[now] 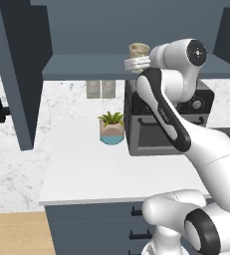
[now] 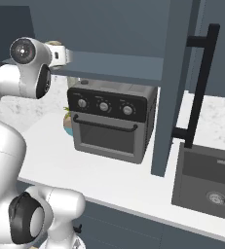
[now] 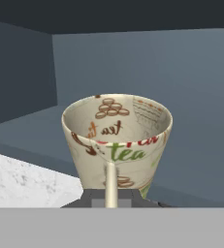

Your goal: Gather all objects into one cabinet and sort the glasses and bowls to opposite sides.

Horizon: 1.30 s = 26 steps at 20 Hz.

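Holding one beige cup (image 3: 117, 140) by its handle, the gripper (image 3: 111, 191) had its jaws clenched just outside the near wall of the cup, the handle showing as a pale strip running up the outside of that wall. The cup stood upright, mouth up, with "tea" lettering and small brown motifs printed inside and out. In the left base view the same cup (image 1: 139, 50) sat at the end of the arm, above the black oven (image 1: 166, 119) and level with the open shelf of the slate-blue cabinet (image 1: 86, 64); whether its foot touched the shelf could not be told.

Judged by its look, the cup was probably a light, rigid, glazed piece: stiff under a pinch, likely slick, and liable to chip or break if dropped or knocked against the shelf edge. A thin handle grip like this one would tend to let it swing or slip, so a slow, level carry seemed wise, with the pinch kept on the handle.

Counted: one beige cup, one oven under the cabinet, one small plant pot (image 1: 111, 130) on the white counter (image 1: 86, 174) just beside the oven, and two long black bar handles, one on each open cabinet door, well apart from the oven.
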### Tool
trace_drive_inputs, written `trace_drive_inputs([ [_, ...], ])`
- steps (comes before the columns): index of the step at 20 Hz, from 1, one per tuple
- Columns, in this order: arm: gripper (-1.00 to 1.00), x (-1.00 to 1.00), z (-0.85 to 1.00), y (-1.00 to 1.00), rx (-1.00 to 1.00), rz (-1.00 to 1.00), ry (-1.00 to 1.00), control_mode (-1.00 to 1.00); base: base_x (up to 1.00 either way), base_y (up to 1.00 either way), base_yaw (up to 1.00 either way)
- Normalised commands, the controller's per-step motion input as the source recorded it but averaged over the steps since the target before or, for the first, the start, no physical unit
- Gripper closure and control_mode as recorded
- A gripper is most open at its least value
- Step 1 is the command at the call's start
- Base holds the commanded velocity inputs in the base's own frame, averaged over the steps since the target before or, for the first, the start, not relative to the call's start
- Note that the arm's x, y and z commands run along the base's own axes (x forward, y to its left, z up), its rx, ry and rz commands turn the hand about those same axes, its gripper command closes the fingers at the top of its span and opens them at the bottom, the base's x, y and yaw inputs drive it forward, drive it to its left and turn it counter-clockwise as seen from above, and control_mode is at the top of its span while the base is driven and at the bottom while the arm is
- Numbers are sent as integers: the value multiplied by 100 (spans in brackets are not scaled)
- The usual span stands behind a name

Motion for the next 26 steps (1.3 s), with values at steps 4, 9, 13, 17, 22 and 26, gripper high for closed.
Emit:
trace_drive_inputs([
  [4,100,0,8,0,0,0,2,-100,0,0,0],
  [9,100,0,0,0,0,0,0,-100,0,0,0],
  [13,100,-15,0,0,0,0,0,100,-44,0,1],
  [17,100,0,0,0,0,0,0,100,-100,0,4],
  [22,100,0,0,0,0,0,0,100,-100,0,6],
  [26,100,0,0,0,0,0,0,100,-100,0,-18],
])
